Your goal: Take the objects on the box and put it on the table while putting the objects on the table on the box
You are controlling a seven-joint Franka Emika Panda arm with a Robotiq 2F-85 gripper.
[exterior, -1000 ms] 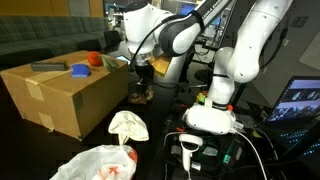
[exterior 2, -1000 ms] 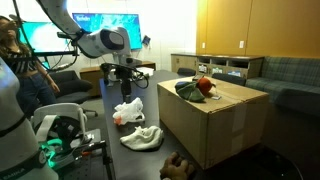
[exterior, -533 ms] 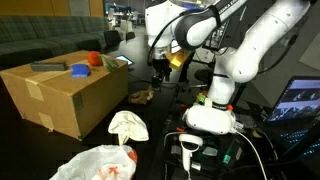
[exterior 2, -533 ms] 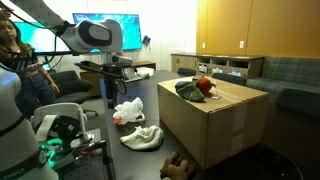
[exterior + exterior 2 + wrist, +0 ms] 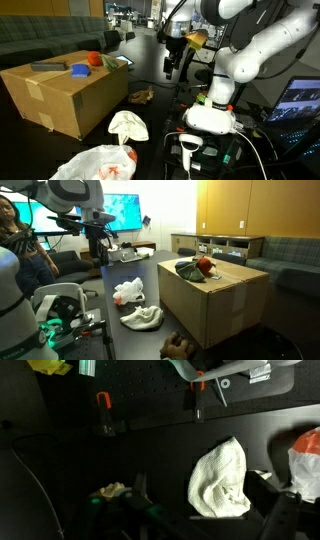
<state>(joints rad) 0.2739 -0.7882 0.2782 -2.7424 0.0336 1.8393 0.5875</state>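
The gripper point(image 5: 172, 68) hung high above the tabletop point(image 5: 160, 115), well apart from everything; its jaws were open. The box point(image 5: 60, 95) carried a blue item point(image 5: 79, 70) and a red one point(image 5: 95, 58); a cloth point(image 5: 127, 125), a bag point(image 5: 97, 163) and a brown toy point(image 5: 141, 96) lay on the tabletop. A descent risked grazing the box edge or snagging the limp cloth.

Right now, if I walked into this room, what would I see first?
Probably the big white robot arm raised high over the dark table, its gripper hanging in the air with nothing seen in its fingers. Next, the large cardboard box on the table, with a red thing and a blue thing on top. A crumpled white cloth and a plastic bag lie on the table beside it.
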